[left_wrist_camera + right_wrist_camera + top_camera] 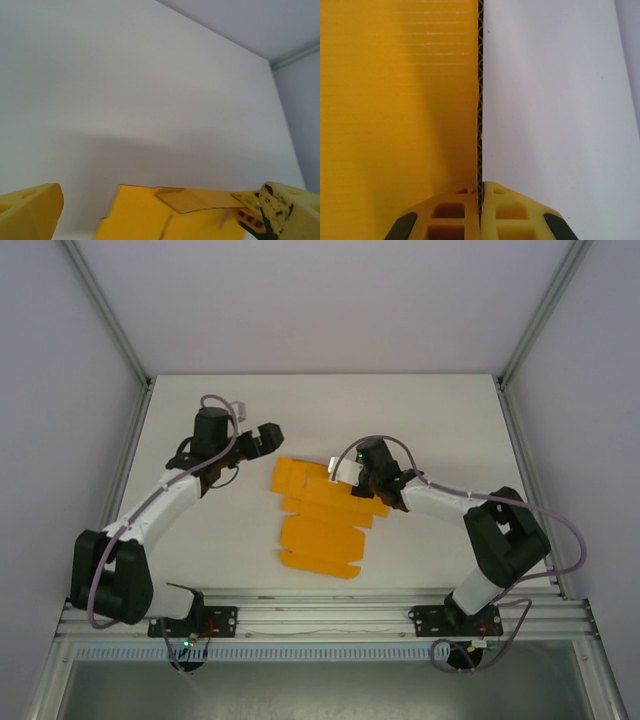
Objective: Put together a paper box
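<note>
Jaws of the left end effector [268,438] stand spread wide with nothing in them, poised over the table [200,410] just beside the far left corner of the paper box [318,525]. Its wrist view shows that corner lying between the two yellow fingers [31,209]; whether they touch it I cannot tell.

The box is a flat die-cut orange sheet lying mid-table between the arms, flaps and tabs unfolded.

On the right, the right end effector [481,192] is closed tight on the sheet's far right edge, the fluted card seen edge-on between its pads.

The card looks light and fairly stiff. It should bend readily only along its creases, slide easily on the smooth table and dent under a hard pinch. The best hold is probably a flap's free edge, close to a fold line, with the other end effector pinning the main panel.
</note>
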